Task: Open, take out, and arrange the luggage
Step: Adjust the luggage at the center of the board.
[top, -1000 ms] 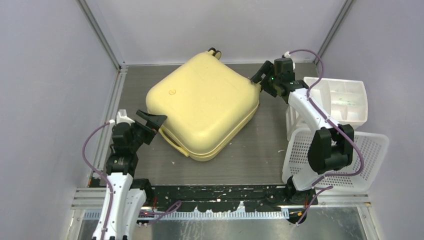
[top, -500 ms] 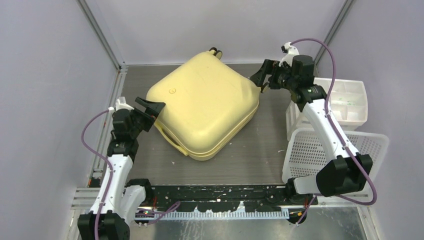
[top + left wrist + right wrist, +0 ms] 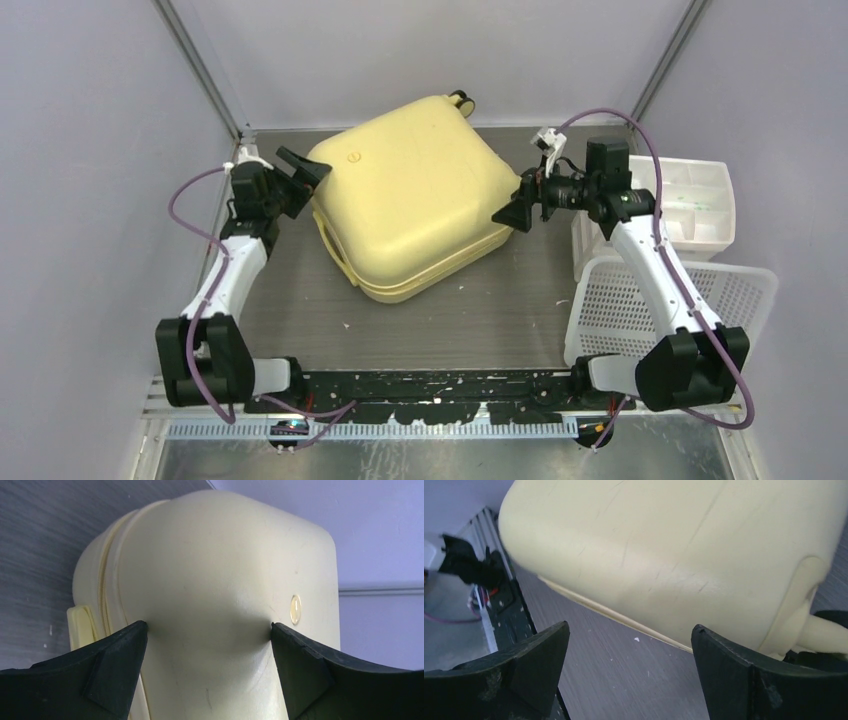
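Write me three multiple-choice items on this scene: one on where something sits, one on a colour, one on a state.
1. Where is the white basket?
A. in the far left corner
B. in the near left corner
C. on the right, beside the right arm

2. What colour is the suitcase?
A. red
B. pale yellow
C. black

3. What state is the suitcase in?
A. lying shut
B. lying wide open
C. standing upright on its wheels

Answers:
1 C: the top view shows the basket just beyond that arm's base.
2 B: its shell is pale yellow in all three views.
3 A: its two halves meet along the seam and no lining shows.
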Robot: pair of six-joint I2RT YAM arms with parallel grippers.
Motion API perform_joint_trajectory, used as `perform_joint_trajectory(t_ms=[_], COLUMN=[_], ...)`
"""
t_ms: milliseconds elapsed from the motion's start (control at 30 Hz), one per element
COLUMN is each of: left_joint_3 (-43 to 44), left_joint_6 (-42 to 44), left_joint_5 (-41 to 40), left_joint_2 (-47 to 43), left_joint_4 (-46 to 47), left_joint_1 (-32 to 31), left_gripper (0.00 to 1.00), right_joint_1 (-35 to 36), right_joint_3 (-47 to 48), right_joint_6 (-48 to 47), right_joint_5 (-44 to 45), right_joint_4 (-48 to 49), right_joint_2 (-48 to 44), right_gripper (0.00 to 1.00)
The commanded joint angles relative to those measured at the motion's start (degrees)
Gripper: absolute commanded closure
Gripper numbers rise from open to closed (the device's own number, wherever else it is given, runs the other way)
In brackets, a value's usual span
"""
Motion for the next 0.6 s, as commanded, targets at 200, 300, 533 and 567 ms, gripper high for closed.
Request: perform_joint_trajectory(t_ms=[200, 300, 533, 567], left_joint_3=[21.7, 23.4, 13.2, 11.0], left_joint_6=[12.2, 17.3, 20.6, 19.4], left_joint_5=[3.3, 3.1, 9.1, 10.6], left_joint_2=[14.9, 11.1, -5.2, -7.7], left_joint_4=[-7.9, -12.7, -17.2, -16.8], left_joint_1=[-0.2, 0.4, 0.4, 0.4], left_gripper=[0.07, 0.07, 0.07, 0.07], right_joint_1=[0.7, 3.4, 12.8, 14.9], right_joint_3=[-2.2, -0.8, -1.5, -1.5], right_joint_6=[-14.9, -9.6, 0.6, 1.7], right_joint_5=[-3.7, 3.0, 20.5, 22.7], right_joint_4=[-5.6, -3.7, 6.6, 7.8], right_joint_2=[-1.4, 1.9, 5.3, 5.7], right_gripper=[0.21, 0.33, 0.47, 0.47])
